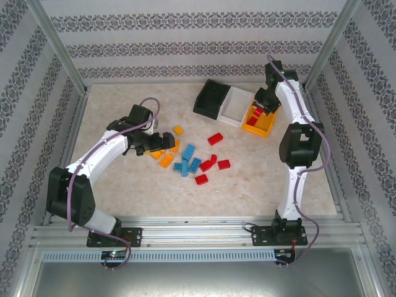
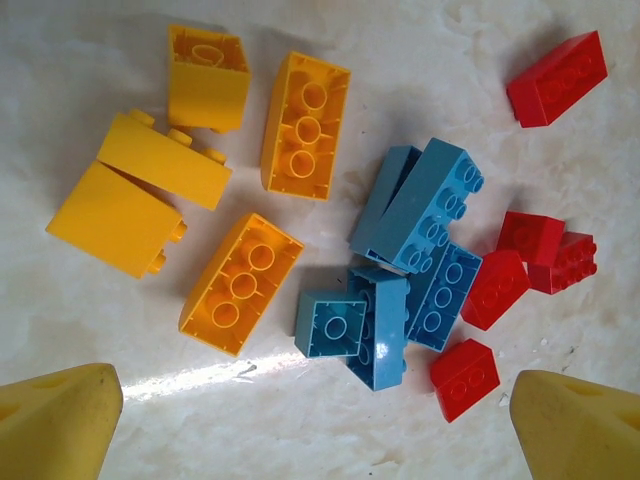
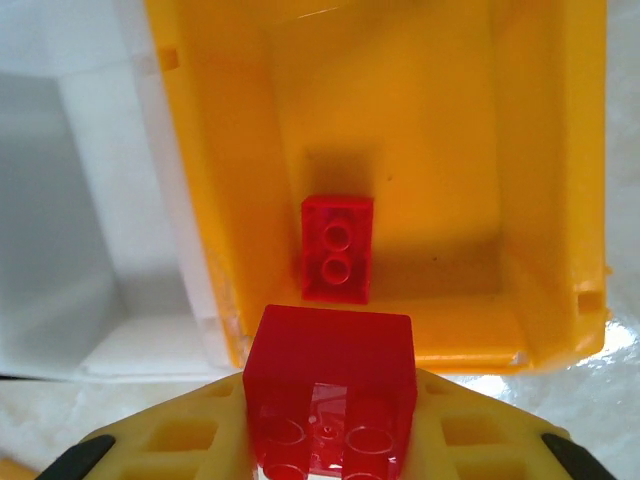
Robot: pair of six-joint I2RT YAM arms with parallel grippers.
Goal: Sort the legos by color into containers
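Observation:
My right gripper (image 3: 330,445) is shut on a red lego (image 3: 330,365) and hangs just over the near rim of the orange container (image 3: 545,150), where another red lego (image 3: 337,248) lies on the floor. From above, this gripper (image 1: 261,106) sits over the orange bin (image 1: 263,129), last in a row with the white bin (image 1: 234,105) and the black bin (image 1: 210,99). My left gripper (image 2: 315,410) is open above the loose pile, nothing between its fingers (image 2: 60,420). Below it lie orange legos (image 2: 305,125), blue legos (image 2: 425,205) and red legos (image 2: 465,378).
Scattered at mid-table are orange bricks (image 1: 166,161), blue bricks (image 1: 187,151) and red bricks (image 1: 215,139). The left gripper (image 1: 162,141) hovers at the pile's left side. Metal frame posts and patterned walls close in the table on three sides.

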